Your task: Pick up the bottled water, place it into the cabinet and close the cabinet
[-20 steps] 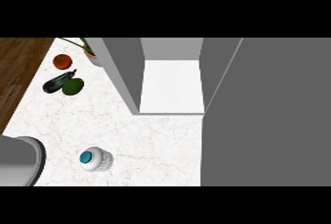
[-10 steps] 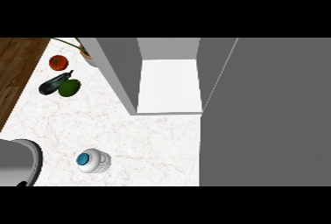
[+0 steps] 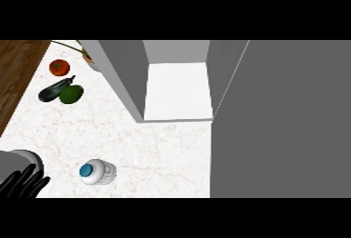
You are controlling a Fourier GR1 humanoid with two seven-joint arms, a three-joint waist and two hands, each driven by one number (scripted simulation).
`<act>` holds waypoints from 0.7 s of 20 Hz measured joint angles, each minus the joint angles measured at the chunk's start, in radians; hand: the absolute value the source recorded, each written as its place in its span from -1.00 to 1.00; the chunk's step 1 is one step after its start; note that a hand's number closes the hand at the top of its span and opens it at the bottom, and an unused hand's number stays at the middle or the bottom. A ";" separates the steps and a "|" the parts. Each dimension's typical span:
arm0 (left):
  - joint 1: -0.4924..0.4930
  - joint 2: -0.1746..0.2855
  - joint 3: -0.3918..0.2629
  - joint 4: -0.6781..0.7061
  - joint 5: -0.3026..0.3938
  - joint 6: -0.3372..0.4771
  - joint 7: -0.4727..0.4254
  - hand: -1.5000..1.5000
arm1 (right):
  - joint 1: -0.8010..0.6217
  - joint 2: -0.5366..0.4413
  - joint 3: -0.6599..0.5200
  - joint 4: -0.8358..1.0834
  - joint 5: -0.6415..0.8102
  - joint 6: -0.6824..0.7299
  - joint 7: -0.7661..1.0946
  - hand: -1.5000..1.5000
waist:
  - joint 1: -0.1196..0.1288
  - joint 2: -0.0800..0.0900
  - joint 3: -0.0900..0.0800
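The bottled water stands upright on the white marble counter, seen from above as a clear ribbed bottle with a blue cap. My left hand shows at the lower left edge with its fingers spread, a short way left of the bottle and not touching it. The cabinet stands open at the top centre, its white shelf bare. A large grey door panel fills the right side. My right hand is out of sight.
A tomato, a dark eggplant and a green avocado lie at the upper left of the counter. A potted plant sits beside the cabinet's left wall. A wooden floor strip runs along the left edge.
My left hand has come further into view at the lower left, moving toward the bottle. The bottle and cabinet have not moved.
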 measured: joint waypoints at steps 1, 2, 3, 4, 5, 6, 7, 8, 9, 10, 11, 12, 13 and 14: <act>-0.026 -0.004 -0.001 0.031 -0.019 -0.006 -0.012 -1.00 | 0.006 -0.001 -0.001 0.001 -0.003 0.007 -0.004 -1.00 | 0.000 0.000 0.000; -0.054 -0.007 -0.003 0.058 -0.034 -0.007 -0.016 -1.00 | 0.013 0.003 0.002 0.001 -0.006 0.009 -0.008 -1.00 | -0.001 0.000 0.000; -0.071 -0.006 -0.001 0.083 -0.042 -0.015 -0.024 -1.00 | 0.015 0.002 -0.002 0.001 -0.010 0.012 -0.010 -1.00 | 0.000 0.000 0.000; -0.088 -0.014 -0.006 0.109 -0.063 -0.017 -0.034 -1.00 | 0.019 0.000 -0.001 0.000 -0.013 0.015 -0.011 -1.00 | 0.000 0.000 -0.001; -0.102 -0.027 -0.020 0.123 -0.085 -0.013 -0.039 -1.00 | 0.021 -0.003 -0.007 0.001 -0.017 0.018 -0.010 -1.00 | 0.001 0.000 -0.001; -0.121 -0.035 -0.027 0.137 -0.103 -0.008 -0.041 -1.00 | 0.021 -0.004 -0.006 0.001 -0.020 0.016 -0.007 -1.00 | 0.002 0.000 -0.001; -0.152 -0.039 -0.030 0.162 -0.114 -0.001 -0.035 -1.00 | 0.022 -0.004 -0.008 0.003 -0.023 0.018 -0.009 -1.00 | 0.002 0.001 -0.001; -0.172 -0.043 -0.034 0.187 -0.128 0.000 -0.038 -1.00 | 0.034 -0.001 -0.013 0.005 -0.026 0.031 -0.024 -1.00 | 0.001 0.001 0.000; -0.192 -0.041 -0.028 0.213 -0.129 -0.004 -0.041 -1.00 | 0.038 -0.002 -0.015 0.005 -0.030 0.034 -0.026 -1.00 | 0.000 0.001 0.000; -0.212 -0.052 -0.036 0.241 -0.146 0.003 -0.043 -1.00 | 0.045 -0.003 -0.017 0.006 -0.033 0.042 -0.031 -1.00 | 0.000 0.001 0.000; -0.232 -0.062 -0.042 0.268 -0.166 0.011 -0.050 -1.00 | 0.058 -0.002 -0.018 0.006 -0.037 0.049 -0.039 -1.00 | -0.002 0.001 -0.001; -0.254 -0.071 -0.044 0.301 -0.185 0.016 -0.062 -1.00 | 0.066 -0.003 -0.020 0.006 -0.040 0.057 -0.047 -1.00 | -0.003 0.001 -0.001; -0.263 -0.078 -0.044 0.324 -0.200 0.021 -0.073 -1.00 | 0.078 -0.003 -0.026 0.006 -0.044 0.063 -0.055 -1.00 | -0.004 0.000 -0.001; -0.282 -0.083 -0.041 0.357 -0.215 0.023 -0.085 -1.00 | 0.077 -0.007 -0.033 0.007 -0.048 0.065 -0.059 -1.00 | -0.002 0.001 -0.001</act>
